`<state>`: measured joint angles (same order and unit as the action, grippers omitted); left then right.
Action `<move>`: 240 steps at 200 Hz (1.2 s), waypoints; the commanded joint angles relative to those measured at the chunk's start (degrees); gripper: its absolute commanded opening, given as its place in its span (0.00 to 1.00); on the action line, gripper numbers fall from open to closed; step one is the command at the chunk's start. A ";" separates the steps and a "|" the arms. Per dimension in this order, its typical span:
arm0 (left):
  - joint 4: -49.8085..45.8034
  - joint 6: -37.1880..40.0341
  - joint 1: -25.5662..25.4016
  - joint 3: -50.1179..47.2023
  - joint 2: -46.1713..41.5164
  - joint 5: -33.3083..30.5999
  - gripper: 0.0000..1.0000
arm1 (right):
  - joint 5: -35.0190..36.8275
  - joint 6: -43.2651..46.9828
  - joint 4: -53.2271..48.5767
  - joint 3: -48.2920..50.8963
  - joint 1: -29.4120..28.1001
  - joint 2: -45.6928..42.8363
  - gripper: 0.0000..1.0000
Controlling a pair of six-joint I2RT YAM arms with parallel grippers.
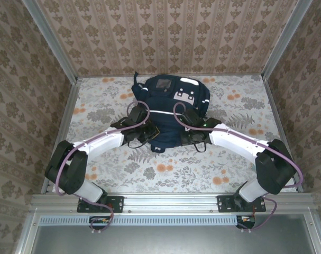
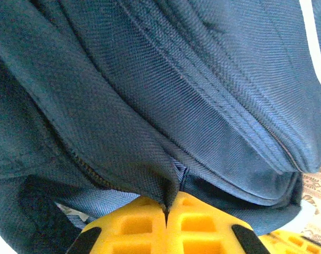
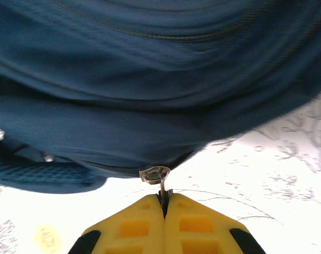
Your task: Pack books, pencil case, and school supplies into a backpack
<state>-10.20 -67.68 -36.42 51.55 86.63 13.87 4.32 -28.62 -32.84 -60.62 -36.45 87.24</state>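
The backpack (image 1: 168, 114) lies flat on the flowered table (image 1: 213, 169), in the middle and toward the far side. Its long axis runs near to far, with the pale grey patches at the far end and its bottom edge toward my bases. My arms reach in from either side to its near half. My left claw (image 2: 166, 209) is closed tight, the yellow fingers meeting on a pinched fold of navy cloth (image 2: 168, 182) at the bag's near-left side, close to a seam and a line of zipper teeth. My right claw (image 3: 164, 198) is closed too, its fingers clamped on the thin tab of the metal zipper pull (image 3: 155, 174) at the bag's near-right edge, with bare table just beside it. So the bag lies between my claws, to the right of the left one and to the left of the right one, and it touches both. As I judge it, the next move turns on the line of the zip track (image 3: 112, 168). From the pull it runs off leftward in my right wrist view, along the bag's edge. The right claw has the slider, so it is the one to travel, following that curve rather than tugging outward, while the left claw holds the cloth taut against it. I cannot tell whether the compartment stands open or shut, nor which way the slider ought to go.
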 commanded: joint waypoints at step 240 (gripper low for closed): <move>-9.04 13.81 1.93 0.80 -4.22 5.89 0.00 | 1.59 3.66 3.24 -9.42 29.94 14.06 0.00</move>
<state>-12.21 -57.14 -34.26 50.65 83.81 18.48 -3.49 -22.70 -25.93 -66.28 -11.35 100.97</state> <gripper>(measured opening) 0.046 0.058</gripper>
